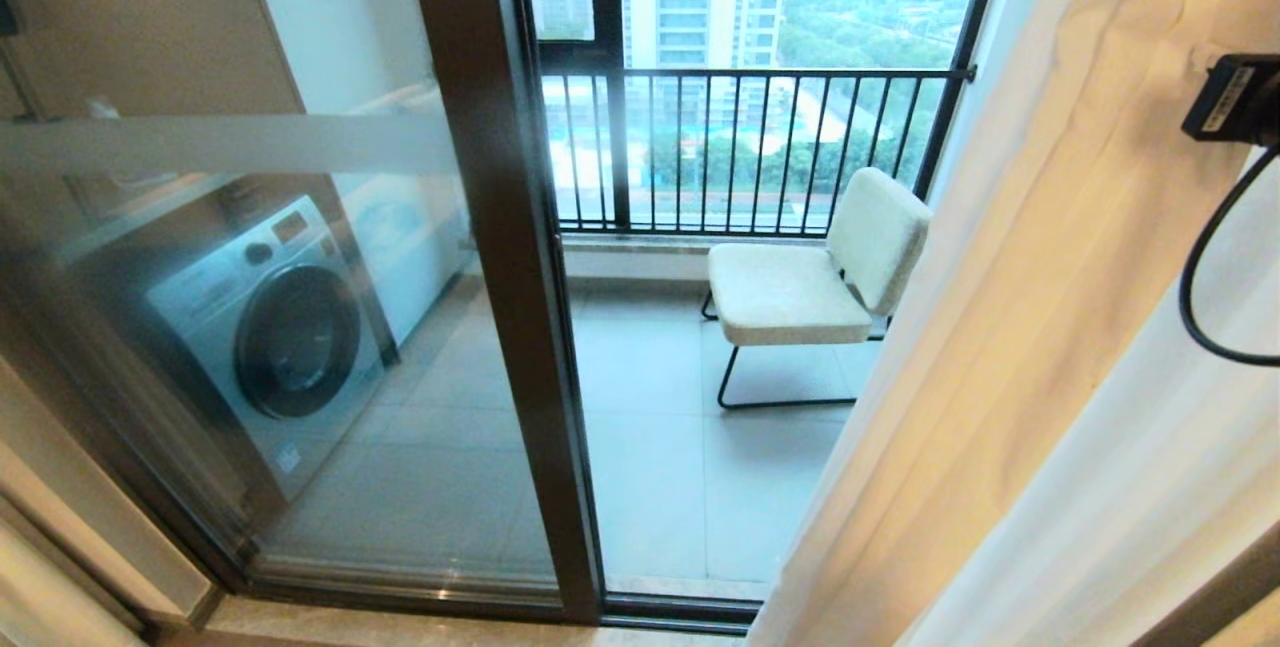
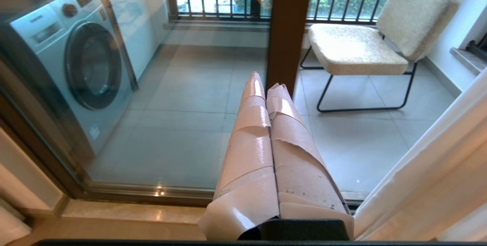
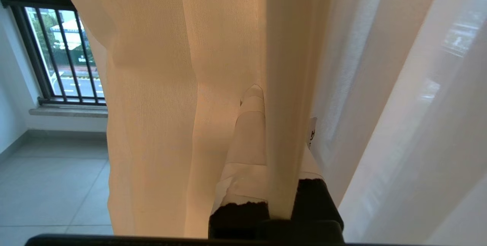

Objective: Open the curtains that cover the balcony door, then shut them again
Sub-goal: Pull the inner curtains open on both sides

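Note:
The curtains [image 1: 1010, 327] hang bunched at the right: a cream-beige drape with a white sheer [image 1: 1150, 497] beside it. The balcony door [image 1: 510, 257], glass in a dark brown frame with a frosted band [image 1: 220, 142], stands uncovered. My right gripper [image 3: 281, 105] is shut on a vertical fold of the cream drape [image 3: 152, 105], with the sheer [image 3: 399, 105] just beyond. In the head view only a black box with a cable [image 1: 1235, 97] on that arm shows against the drape. My left gripper [image 2: 268, 82], its taped fingers pressed together and holding nothing, is low before the door frame [image 2: 285, 25].
Behind the glass stand a silver washing machine [image 1: 270, 327] on the left and a cream chair [image 1: 810, 277] on the tiled balcony floor. A black railing [image 1: 750, 147] closes the far side. The door's floor track [image 1: 450, 597] runs along the near edge.

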Robot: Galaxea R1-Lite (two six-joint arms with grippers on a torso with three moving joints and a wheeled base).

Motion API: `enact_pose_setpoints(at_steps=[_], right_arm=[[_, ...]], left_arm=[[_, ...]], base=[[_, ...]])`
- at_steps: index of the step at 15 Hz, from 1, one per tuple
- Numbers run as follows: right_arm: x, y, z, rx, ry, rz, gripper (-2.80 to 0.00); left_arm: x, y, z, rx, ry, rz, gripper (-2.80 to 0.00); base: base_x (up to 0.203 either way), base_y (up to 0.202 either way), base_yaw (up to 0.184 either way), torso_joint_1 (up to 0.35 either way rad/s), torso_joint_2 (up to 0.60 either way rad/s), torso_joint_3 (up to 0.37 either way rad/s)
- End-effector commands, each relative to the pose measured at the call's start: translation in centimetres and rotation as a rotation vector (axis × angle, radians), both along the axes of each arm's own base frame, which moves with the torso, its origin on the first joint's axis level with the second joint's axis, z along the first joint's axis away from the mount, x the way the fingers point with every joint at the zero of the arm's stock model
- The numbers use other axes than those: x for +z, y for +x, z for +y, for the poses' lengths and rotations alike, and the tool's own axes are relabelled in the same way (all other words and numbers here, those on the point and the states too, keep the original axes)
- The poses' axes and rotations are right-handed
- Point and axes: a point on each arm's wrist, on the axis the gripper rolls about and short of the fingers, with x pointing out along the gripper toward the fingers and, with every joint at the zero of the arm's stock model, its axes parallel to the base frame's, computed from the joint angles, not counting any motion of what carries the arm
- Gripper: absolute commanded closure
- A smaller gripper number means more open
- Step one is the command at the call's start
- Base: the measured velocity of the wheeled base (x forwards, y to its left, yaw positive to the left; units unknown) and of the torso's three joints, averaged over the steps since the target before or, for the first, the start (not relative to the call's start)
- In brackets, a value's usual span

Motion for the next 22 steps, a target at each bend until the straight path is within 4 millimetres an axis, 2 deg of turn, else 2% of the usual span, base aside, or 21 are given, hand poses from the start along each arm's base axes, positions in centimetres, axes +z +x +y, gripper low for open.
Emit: enact_pose_setpoints(at_steps=[1,22], right_arm=[[-0.08,0.12,0.03,0.001,0.0,0.001,0.0],[-0.27,-0.19,0.01,0.0,0.0,0.006,0.0]], left_arm=[[0.0,0.0,0.0,0.001,-0.001,-0.001,0.0],[0.0,0.0,0.0,0.001,-0.002,-0.001,0.0]], base=[[0.0,-0.188,0.0,0.002,0.0,-0.002],[0.0,-0.193,0.0,0.003,0.0,0.004]])
